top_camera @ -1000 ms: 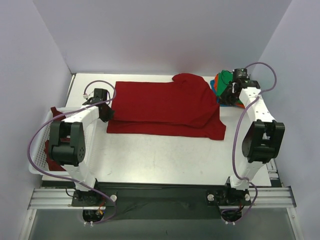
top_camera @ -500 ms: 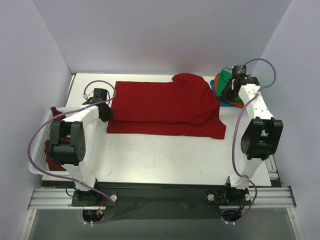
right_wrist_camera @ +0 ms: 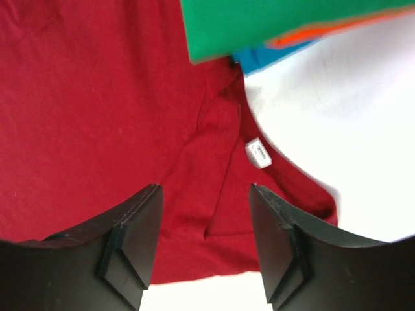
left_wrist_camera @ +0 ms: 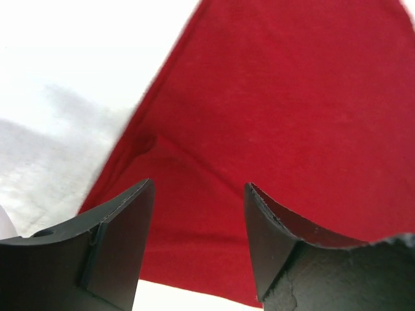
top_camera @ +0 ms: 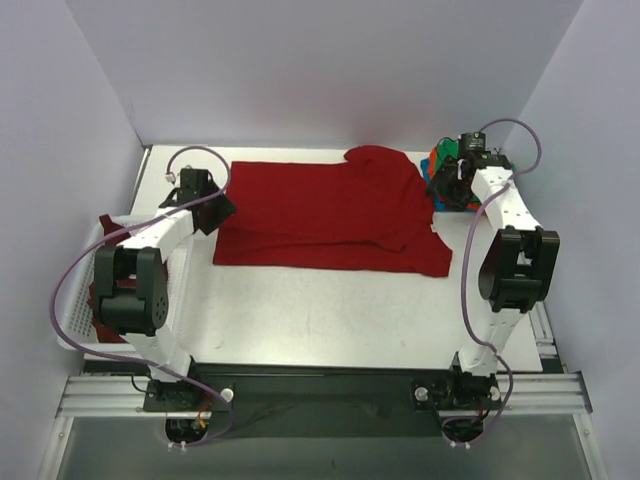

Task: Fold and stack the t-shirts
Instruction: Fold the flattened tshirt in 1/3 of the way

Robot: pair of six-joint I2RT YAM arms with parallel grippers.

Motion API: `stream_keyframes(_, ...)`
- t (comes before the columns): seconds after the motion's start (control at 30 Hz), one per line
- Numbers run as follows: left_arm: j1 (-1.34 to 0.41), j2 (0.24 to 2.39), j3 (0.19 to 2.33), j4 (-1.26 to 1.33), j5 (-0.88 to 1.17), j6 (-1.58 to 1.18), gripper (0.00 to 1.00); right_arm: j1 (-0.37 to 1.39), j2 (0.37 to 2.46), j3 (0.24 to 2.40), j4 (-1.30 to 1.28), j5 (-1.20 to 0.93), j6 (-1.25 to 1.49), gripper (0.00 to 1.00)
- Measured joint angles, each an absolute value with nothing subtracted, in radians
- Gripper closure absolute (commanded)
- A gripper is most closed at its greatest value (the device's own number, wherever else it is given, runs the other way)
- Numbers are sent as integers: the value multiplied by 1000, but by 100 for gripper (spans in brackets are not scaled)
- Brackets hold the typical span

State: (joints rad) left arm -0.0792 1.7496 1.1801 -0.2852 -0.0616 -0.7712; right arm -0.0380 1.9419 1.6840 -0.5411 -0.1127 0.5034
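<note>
A bright red t-shirt point(top_camera: 330, 210) lies spread across the middle of the table, its near part folded over. My left gripper point(top_camera: 207, 203) hovers at the shirt's left edge, and in the left wrist view it point(left_wrist_camera: 199, 188) is open, with red cloth point(left_wrist_camera: 272, 116) and white tabletop below. My right gripper point(top_camera: 449, 186) is over the shirt's right edge. It point(right_wrist_camera: 205, 188) stands open above a fold with a white label point(right_wrist_camera: 258, 153). Folded green point(right_wrist_camera: 279, 23), orange point(right_wrist_camera: 311, 34) and blue point(right_wrist_camera: 266, 58) shirts are stacked at the back right. A maroon shirt point(top_camera: 108, 224) lies at the left.
A white mesh basket point(top_camera: 75, 325) sits at the table's left edge and holds the maroon cloth. Grey walls close in the back and both sides. Purple cables loop off both arms. Bare white tabletop point(top_camera: 320, 315) lies in front of the red shirt.
Both grippers have gone from shut to open and let go of the red shirt. The left one rose and shifted slightly back; the right one sank slightly.
</note>
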Motion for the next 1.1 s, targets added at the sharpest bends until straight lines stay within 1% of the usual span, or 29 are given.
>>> stream_keyframes(0.03, -83, 1736, 1179, -280, -54, -768, 33, -36, 1910, 1639, -523, -114, 505, 56)
stream_keyframes(0.1, -94, 1702, 1169, -266, -43, -764, 35, -31, 1832, 1538, -514, -117, 511, 65)
stream_keyframes(0.3, -165, 1570, 1039, -240, -43, -763, 39, -35, 1530, 1170, -467, -109, 524, 66)
stream_keyframes(0.4, -209, 1523, 962, -241, -71, -772, 43, -54, 1441, 1048, -457, -109, 522, 66)
stream_keyframes(0.6, -236, 1515, 854, -235, -90, -797, 48, -73, 1467, 971, -410, -109, 503, 65)
stream_keyframes(0.8, -236, 1556, 850, -197, -99, -811, 51, -73, 1549, 969, -361, -108, 475, 64)
stream_keyframes(0.93, -236, 1592, 853, -202, -127, -829, 51, -73, 1603, 970, -353, -90, 459, 57)
stream_keyframes(1.1, -236, 1605, 856, -202, -149, -838, 51, -73, 1616, 970, -348, -72, 443, 58)
